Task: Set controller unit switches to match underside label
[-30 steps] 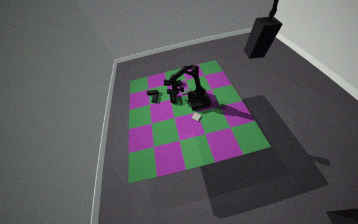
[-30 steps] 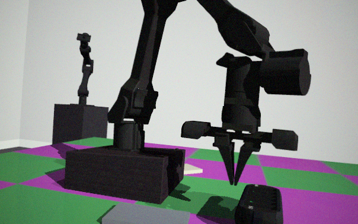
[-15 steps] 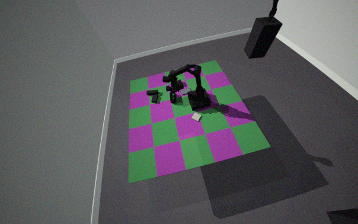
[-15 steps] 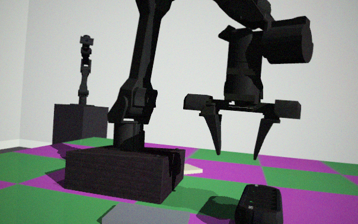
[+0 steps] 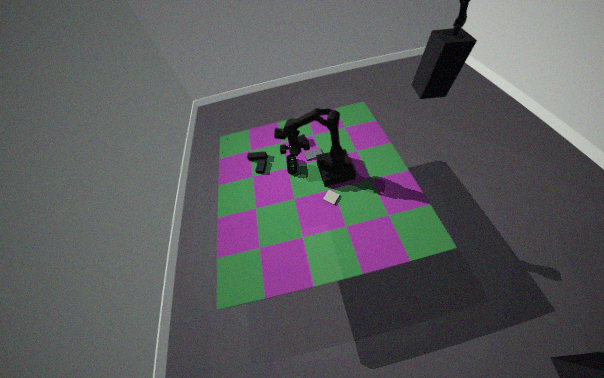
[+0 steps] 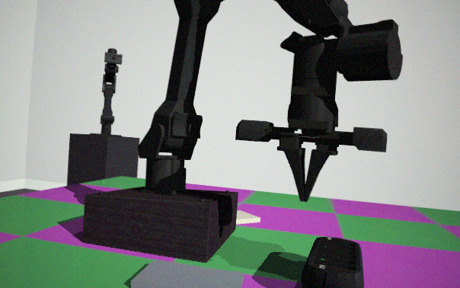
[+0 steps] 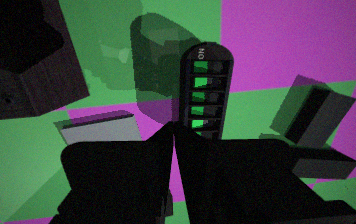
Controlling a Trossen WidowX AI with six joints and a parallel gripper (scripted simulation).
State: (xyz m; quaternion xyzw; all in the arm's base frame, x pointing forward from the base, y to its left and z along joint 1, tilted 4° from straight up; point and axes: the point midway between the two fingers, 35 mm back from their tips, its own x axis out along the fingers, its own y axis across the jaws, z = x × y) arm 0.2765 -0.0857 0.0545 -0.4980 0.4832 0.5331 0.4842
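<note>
The dark grey controller unit (image 5: 292, 165) (image 6: 331, 276) (image 7: 226, 95) sits upright on the checkered top, its row of rocker switches facing up. In the wrist view green shows on the left half of the switches, brighter on the second and fifth from the far end marked ON; the near end is hidden behind the fingers. The label underneath is hidden. My gripper (image 6: 304, 200) (image 7: 173, 126) is shut and empty, pointing down. Its tips hang above and a little to the side of the unit, clear of it.
A flat grey plate (image 5: 314, 154) (image 6: 186, 275) (image 7: 102, 132) lies between the unit and the arm's base (image 5: 336, 172) (image 6: 148, 225). A dark angled part (image 5: 257, 156) (image 7: 325, 120) lies on the unit's other side. A cream block (image 5: 331, 197) (image 6: 248, 218) lies beyond the base.
</note>
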